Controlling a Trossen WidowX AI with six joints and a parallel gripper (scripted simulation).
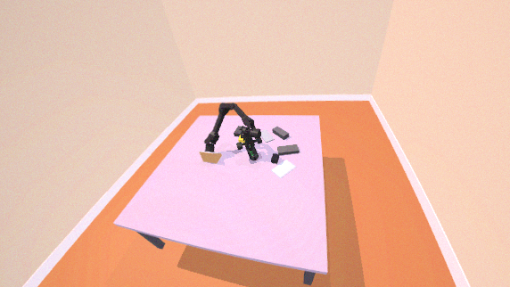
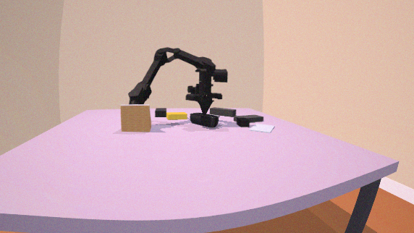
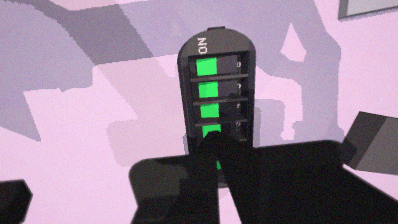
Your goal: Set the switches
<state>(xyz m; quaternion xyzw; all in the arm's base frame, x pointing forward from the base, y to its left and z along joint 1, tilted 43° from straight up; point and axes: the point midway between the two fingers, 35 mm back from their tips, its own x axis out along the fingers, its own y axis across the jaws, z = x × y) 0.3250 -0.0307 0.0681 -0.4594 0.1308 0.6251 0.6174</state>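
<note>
The dark grey controller unit (image 1: 253,155) (image 2: 197,119) (image 3: 217,42) sits on its base on the bench, switches up. In the wrist view its ON mark is at the top left and the green ends lie on the left side. Four green ends show clearly and a bit of another shows lower down; the rest is behind the fingers. Which ends are pressed down is hard to tell, and the label underneath is hidden. My gripper (image 2: 205,113) (image 3: 212,135) is shut and empty, pointing down, its tips over the switch row just below the fourth visible green end, at or very near the unit's top.
A wooden block (image 1: 211,158) (image 2: 135,119) stands by the arm's base. A yellow block (image 2: 176,116) and a black block (image 2: 161,112) lie behind. Dark grey boxes (image 1: 281,132) (image 1: 288,150), a small black block (image 1: 275,158) and a white card (image 1: 283,168) (image 2: 262,128) lie to the right.
</note>
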